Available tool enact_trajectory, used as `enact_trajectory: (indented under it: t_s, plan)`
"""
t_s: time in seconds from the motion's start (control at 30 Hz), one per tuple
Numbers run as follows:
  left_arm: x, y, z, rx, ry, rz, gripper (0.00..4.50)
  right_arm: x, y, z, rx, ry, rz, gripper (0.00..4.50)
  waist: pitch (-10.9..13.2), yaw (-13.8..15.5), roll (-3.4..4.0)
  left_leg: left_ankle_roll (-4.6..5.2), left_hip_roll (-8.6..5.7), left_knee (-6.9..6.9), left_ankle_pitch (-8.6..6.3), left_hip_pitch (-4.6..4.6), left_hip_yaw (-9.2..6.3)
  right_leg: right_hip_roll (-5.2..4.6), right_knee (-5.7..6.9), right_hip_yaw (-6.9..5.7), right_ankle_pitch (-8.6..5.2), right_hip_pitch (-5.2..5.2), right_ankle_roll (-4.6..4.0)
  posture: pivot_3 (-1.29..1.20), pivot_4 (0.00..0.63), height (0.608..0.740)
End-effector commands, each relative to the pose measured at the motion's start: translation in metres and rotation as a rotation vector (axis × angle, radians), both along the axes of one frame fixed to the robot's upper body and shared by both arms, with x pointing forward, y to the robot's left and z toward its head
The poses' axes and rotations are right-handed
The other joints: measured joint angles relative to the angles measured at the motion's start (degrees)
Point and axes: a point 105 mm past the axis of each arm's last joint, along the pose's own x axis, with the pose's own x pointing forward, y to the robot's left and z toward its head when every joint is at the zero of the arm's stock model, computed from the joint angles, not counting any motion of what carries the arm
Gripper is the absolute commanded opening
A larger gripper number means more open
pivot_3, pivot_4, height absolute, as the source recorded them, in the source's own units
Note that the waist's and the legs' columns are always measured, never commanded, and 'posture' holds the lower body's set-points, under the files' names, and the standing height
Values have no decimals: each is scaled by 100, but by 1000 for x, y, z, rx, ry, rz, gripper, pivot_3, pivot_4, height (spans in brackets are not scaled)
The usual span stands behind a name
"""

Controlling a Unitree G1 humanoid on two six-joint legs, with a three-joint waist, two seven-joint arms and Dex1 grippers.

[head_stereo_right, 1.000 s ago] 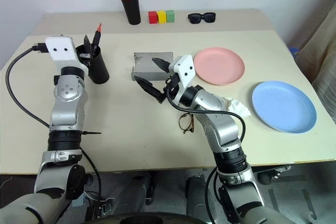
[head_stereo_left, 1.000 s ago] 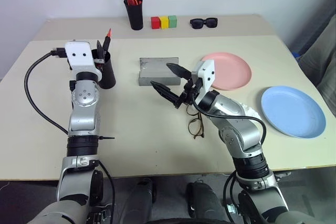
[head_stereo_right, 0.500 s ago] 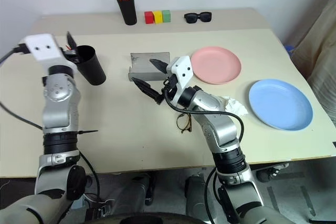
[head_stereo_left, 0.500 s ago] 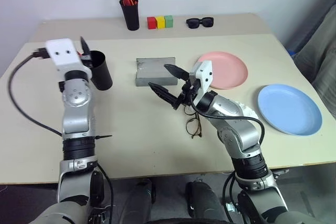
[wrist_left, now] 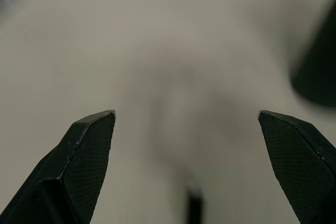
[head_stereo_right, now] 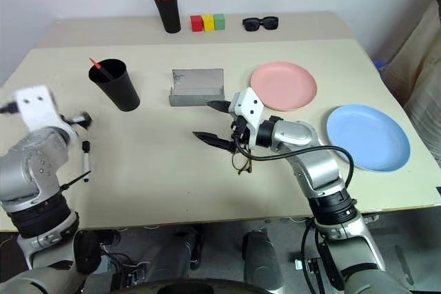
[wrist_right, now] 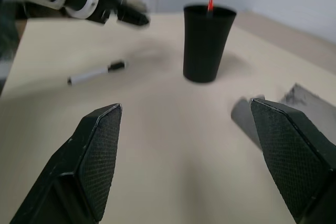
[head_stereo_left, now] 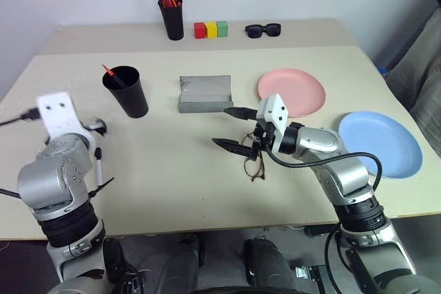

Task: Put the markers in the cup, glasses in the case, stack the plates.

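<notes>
The red marker (head_stereo_left: 109, 72) stands in the black cup (head_stereo_left: 127, 91), only its red tip showing above the rim. My left gripper (wrist_left: 186, 121) hangs open and empty low over the table, left of the cup and nearer me. The grey case (head_stereo_left: 204, 93) lies with its lid up in the middle of the table. The glasses (head_stereo_left: 255, 164) lie on the table in front of it, just below my right gripper (head_stereo_left: 222, 127), which is open, empty and points left. The pink plate (head_stereo_left: 292, 92) and the blue plate (head_stereo_left: 380, 144) lie apart on the right.
A white pen with a black cap (head_stereo_left: 98, 164) lies by my left hand. Along the back stand a black pen holder with orange-tipped markers (head_stereo_left: 172, 20), three coloured blocks (head_stereo_left: 211, 29) and black sunglasses (head_stereo_left: 263, 29). The table's right edge runs just past the blue plate.
My left gripper let the red marker drop into the cup, opened wide and drew back and down to the left. My right gripper sank a little and turned more level.
</notes>
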Motion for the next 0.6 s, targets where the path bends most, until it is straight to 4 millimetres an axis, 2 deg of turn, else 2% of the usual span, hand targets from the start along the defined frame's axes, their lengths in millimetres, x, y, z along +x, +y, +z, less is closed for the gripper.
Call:
enact_trajectory:
  t_s: [0.03,0.13,0.2,0.27,0.47,0.53,0.6]
  plan:
    - [-9,-2,-11,-51,56,4,4465,-1,2,12,-10,-65,32,4003,2,-3,-4,0,1,-1,0,0,0,0,0,0,0,-1,0,0,150,740]
    - [-13,-1,-25,-89,95,14,4465,-3,2,10,-17,-67,36,4003,2,16,-4,-4,3,-4,1,0,-1,0,0,1,1,-3,-1,0,150,740]
    - [-14,1,-28,-91,110,8,3959,-5,2,8,-22,-65,36,4003,2,31,-4,-8,3,-4,2,0,-1,-1,-1,1,1,-3,-2,0,150,740]
    - [-14,2,-30,-100,120,6,3214,-6,2,6,-28,-63,35,4003,2,35,-5,-10,2,-4,2,0,-2,-4,-2,2,0,-2,-3,0,150,740]
    - [-13,1,-38,-147,136,23,164,-6,1,4,-34,-64,28,4003,0,27,-1,-11,4,-10,1,5,-12,-5,-3,4,0,-3,-4,0,150,740]
    - [-12,1,-34,-141,124,31,39,-6,0,4,-35,-64,25,4003,0,32,-1,-11,3,-10,1,6,-13,-6,-3,5,0,-3,-4,0,150,740]
    - [-9,1,-22,-113,87,29,39,-5,0,3,-36,-63,24,4003,0,36,-2,-12,3,-10,2,6,-13,-7,-3,5,0,-2,-4,0,150,740]
